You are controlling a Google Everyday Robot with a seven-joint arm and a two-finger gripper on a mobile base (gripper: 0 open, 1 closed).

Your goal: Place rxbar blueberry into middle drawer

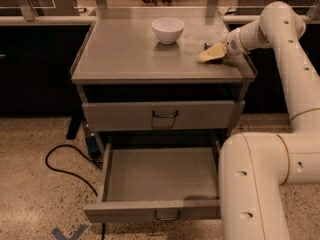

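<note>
Grey metal middle drawer [125, 211] open, near and left of gripper [212, 54], which sits at cabinet top [125, 54] right edge. Dark sliver beneath it, likely rxbar blueberry [218, 61]. Grip state: cannot tell.

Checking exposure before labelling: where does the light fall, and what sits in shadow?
Camera view: overhead light leaves a soft sheen on the grey metal cabinet top near the white round bowl; the recess under that top and the back of the open grey metal lower drawer lie in shadow; the cream pincer, low over the top's right side, has a dark patch beneath it.
</note>
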